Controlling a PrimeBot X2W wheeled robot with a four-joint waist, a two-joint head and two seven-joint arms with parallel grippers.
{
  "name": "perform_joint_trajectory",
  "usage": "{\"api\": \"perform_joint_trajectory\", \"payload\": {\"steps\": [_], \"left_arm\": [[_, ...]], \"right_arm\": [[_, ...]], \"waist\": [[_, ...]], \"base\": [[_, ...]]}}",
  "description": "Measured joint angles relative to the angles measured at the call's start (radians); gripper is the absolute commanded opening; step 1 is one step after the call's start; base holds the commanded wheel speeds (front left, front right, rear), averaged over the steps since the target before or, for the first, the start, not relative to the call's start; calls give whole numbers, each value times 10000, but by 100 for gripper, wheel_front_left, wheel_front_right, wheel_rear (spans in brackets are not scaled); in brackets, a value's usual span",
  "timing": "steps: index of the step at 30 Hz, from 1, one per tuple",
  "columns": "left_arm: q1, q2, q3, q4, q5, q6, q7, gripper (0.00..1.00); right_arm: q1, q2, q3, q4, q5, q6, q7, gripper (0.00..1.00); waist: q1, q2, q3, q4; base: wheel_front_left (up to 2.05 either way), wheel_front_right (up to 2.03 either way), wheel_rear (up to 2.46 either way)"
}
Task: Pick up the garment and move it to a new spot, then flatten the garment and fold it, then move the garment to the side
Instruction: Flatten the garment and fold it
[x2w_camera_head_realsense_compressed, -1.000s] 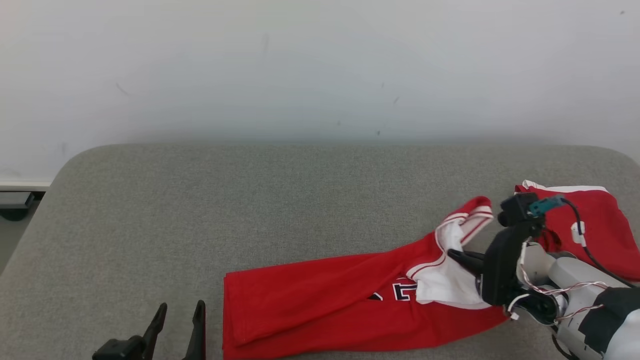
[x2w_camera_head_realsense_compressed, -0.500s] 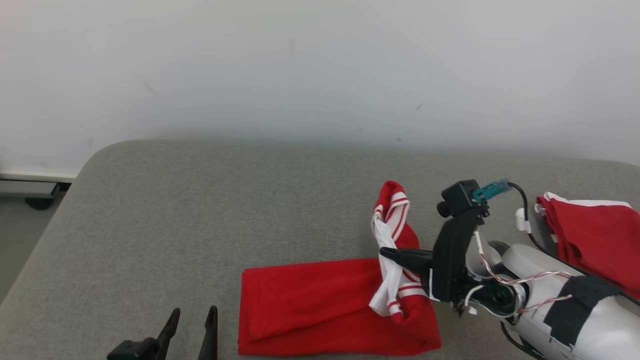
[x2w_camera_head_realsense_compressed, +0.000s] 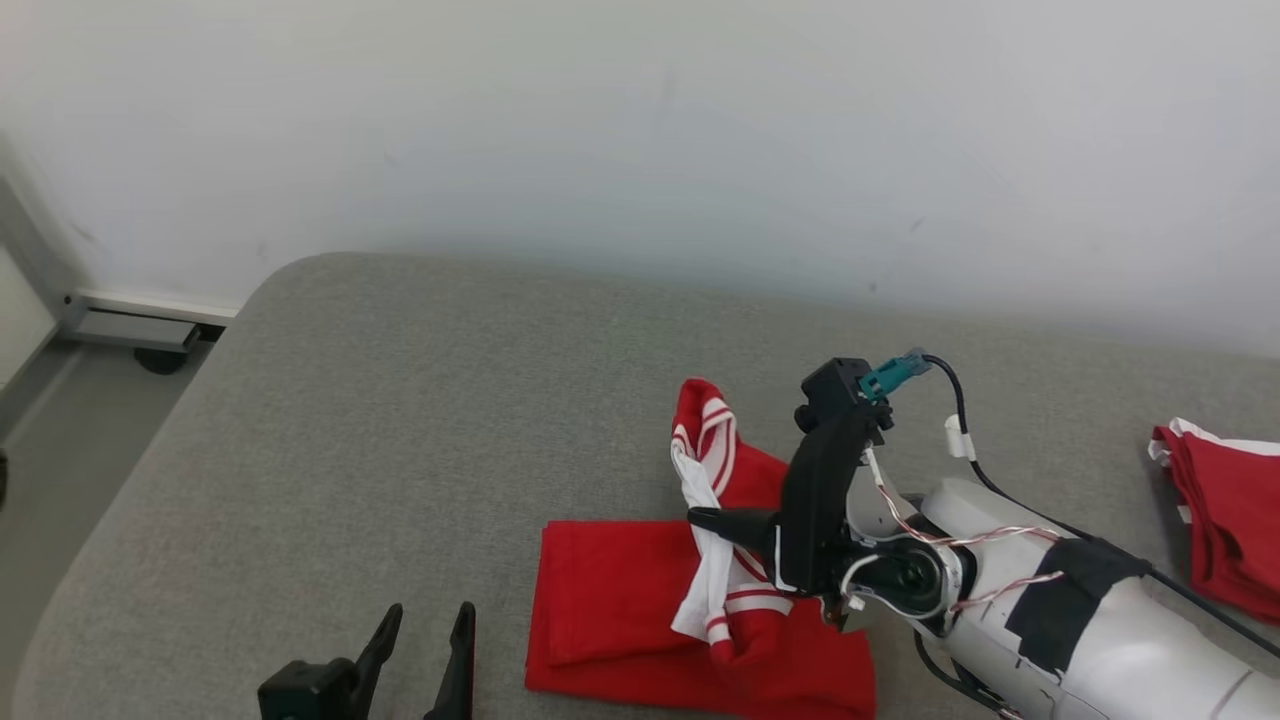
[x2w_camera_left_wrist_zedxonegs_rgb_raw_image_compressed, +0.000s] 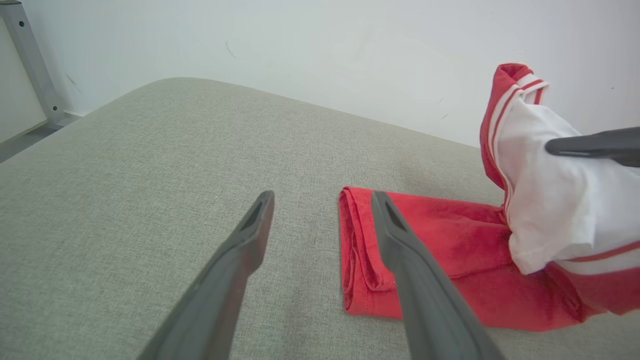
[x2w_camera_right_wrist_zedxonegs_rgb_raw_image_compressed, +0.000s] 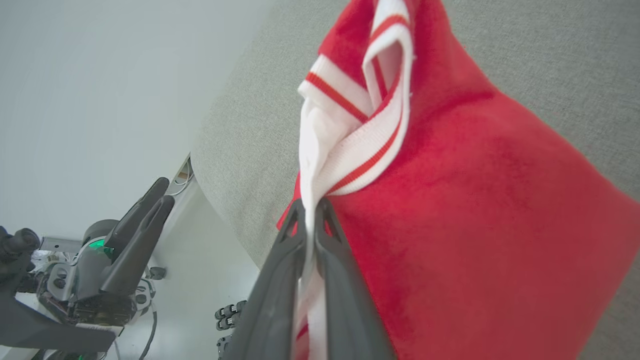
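Note:
The garment (x2w_camera_head_realsense_compressed: 610, 610) is red with white striped trim and lies on the grey cushioned surface (x2w_camera_head_realsense_compressed: 400, 400). My right gripper (x2w_camera_head_realsense_compressed: 700, 520) is shut on its white-trimmed end, which it holds raised over the flat red part. The right wrist view shows the white fabric pinched between the fingertips of the right gripper (x2w_camera_right_wrist_zedxonegs_rgb_raw_image_compressed: 310, 207), with the garment (x2w_camera_right_wrist_zedxonegs_rgb_raw_image_compressed: 475, 200) hanging behind. My left gripper (x2w_camera_head_realsense_compressed: 425, 640) stands open at the lower left, empty, just left of the garment's folded edge. In the left wrist view the left gripper (x2w_camera_left_wrist_zedxonegs_rgb_raw_image_compressed: 322, 197) points at that edge of the garment (x2w_camera_left_wrist_zedxonegs_rgb_raw_image_compressed: 450, 240).
A second red cloth pile (x2w_camera_head_realsense_compressed: 1220, 500) lies at the surface's far right. A pale wall runs behind. The surface's rounded left edge (x2w_camera_head_realsense_compressed: 150, 450) drops to the floor, where a metal frame foot (x2w_camera_head_realsense_compressed: 130, 330) stands.
The right gripper has carried the garment's trimmed end up and leftward over the rest, shortening the cloth's spread. The head camera has turned left. The left gripper stays open.

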Motion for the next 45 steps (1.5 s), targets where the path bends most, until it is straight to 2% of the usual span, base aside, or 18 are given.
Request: {"api": "perform_joint_trajectory", "payload": {"steps": [8,24,25,26,27,31,37,45], "left_arm": [[-187,-161,-270,290,21,-167,4,100],[-552,-384,-550,715,73,-345,15,100],[-560,-393,-550,727,73,-345,10,100],[-559,-384,-506,777,73,-343,-8,100],[-556,-372,-485,813,73,-343,-12,100],[-477,-293,-268,869,61,-337,-105,100],[-396,-165,-178,876,36,-326,-194,100],[-41,-8,17,796,-17,-251,-351,100]], "right_arm": [[-374,698,-44,725,301,-345,364,0],[-362,1452,-36,2604,596,-840,688,0],[-364,1480,-33,2738,596,-869,690,4],[-379,1570,-21,2941,596,-869,696,20],[-385,1616,-27,3047,596,-869,696,100],[-568,1772,-73,3258,652,-851,686,100],[-637,1685,-291,3350,713,-541,397,100],[-419,560,-274,3133,339,-84,-81,100]], "waist": [[0,0,12,493],[0,-1,-7,1589],[0,0,-4,1642],[0,0,0,1726],[0,0,-2,1749],[0,-1,-19,1667],[0,-1,-61,1350],[0,0,-88,720]], "base": [[0,0,0],[0,0,0],[0,0,0],[0,0,0],[0,0,0],[0,0,0],[0,0,0],[0,0,0]]}}
